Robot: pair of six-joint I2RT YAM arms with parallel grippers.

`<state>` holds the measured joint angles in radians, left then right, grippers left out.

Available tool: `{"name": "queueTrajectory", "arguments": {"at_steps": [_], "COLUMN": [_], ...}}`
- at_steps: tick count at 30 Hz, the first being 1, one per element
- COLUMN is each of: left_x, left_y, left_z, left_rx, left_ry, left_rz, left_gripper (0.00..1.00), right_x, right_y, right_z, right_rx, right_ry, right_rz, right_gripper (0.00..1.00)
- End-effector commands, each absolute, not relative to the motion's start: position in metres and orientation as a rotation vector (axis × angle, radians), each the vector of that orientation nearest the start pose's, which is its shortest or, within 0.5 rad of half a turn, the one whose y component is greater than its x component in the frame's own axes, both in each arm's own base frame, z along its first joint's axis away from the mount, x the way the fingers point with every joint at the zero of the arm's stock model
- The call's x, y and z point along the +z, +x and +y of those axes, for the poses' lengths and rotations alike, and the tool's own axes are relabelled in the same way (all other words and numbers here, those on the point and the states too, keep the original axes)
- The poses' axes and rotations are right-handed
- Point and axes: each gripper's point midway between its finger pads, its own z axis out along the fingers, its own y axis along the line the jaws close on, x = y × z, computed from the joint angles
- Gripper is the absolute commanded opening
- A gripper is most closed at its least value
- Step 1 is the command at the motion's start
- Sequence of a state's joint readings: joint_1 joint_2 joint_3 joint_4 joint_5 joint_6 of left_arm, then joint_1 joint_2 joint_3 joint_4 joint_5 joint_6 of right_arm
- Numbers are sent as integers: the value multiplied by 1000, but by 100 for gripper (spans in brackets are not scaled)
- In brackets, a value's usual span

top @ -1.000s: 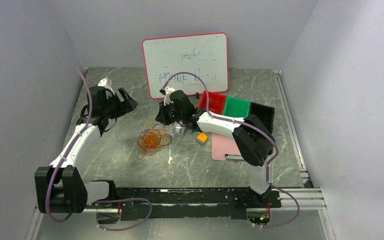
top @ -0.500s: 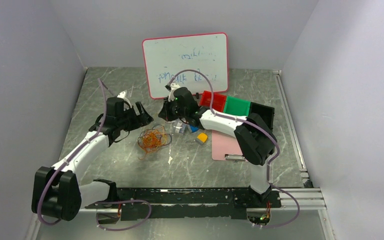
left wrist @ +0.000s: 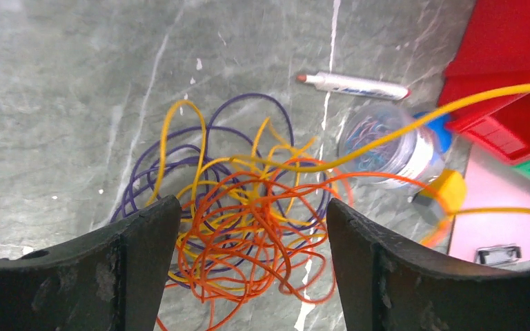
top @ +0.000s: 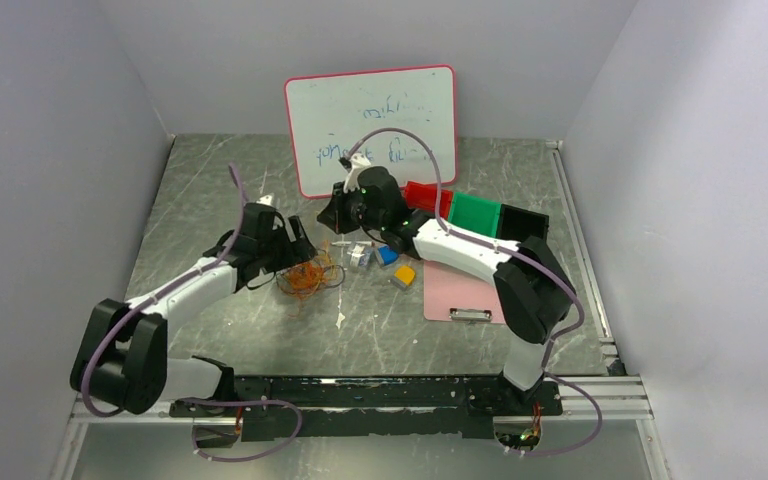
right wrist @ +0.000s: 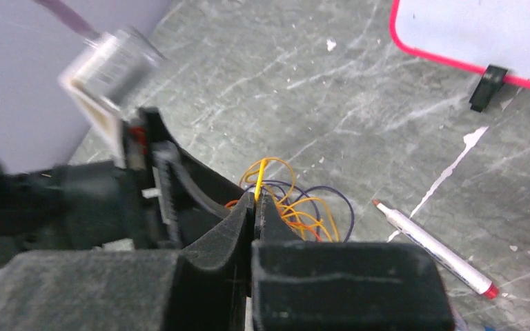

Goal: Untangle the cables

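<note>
Now, by the look of it, teasing a first strand out of the heap. Spread over a grey marbled table, with the cables lying as one loose bundle of orange, yellow and dark purple loops near its middle, just ahead of the left arm. Left claw poised right over that bundle, spread wide, holding nothing, one finger to either side of the loops. Right claw pinched tight on a single yellow wire, raised toward the back of the table and drawing it taut out of the heap. Next, probably: lower the left claw, pin the orange and purple loops down, then pull the yellow wire farther off. Calls for a firm hold below and a slow pull, given loops crossing many times and liable to rise as one lump. Around the work, big to small: whiteboard propped at the back, pink clipboard, red bin, green bin, black bin, clear tub of paper clips, marker, blue block, yellow block. Worth minding the tub and marker, close beside the heap and beneath the taut wire, so easily snagged or knocked.
</note>
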<state>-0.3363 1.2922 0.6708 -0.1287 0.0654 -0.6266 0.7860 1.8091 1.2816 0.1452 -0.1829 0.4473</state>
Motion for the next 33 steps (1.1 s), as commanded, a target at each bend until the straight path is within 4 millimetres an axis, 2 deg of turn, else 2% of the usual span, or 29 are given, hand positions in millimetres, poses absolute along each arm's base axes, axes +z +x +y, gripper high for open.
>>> {"name": "queueTrajectory", "arguments": {"at_steps": [1,9,13,24,33], "left_x": [73,45,32,20,12], "left_y": [320,316,313,312,309], "left_z": [-151,-147,-147,-143,-139], "left_rx": [-468,-395,-379,-325,-293], "left_ry": [-312,-310,-313,-307,-309], "left_rz": [2349,2396,2428,2451,2464], "left_gripper": [81,79,77,74,67], "right_x": [209,259,283,350,386], "right_y": [350,350,352,378,386], "right_z": [410,391,373,298,249], "right_rx": [976,962,935,804,612], "right_ry": [-439,-406,-378,-267,-227], "right_rz": [1935,1839,1796,1670,1599], "right_gripper": [0,0,0,0,0]}}
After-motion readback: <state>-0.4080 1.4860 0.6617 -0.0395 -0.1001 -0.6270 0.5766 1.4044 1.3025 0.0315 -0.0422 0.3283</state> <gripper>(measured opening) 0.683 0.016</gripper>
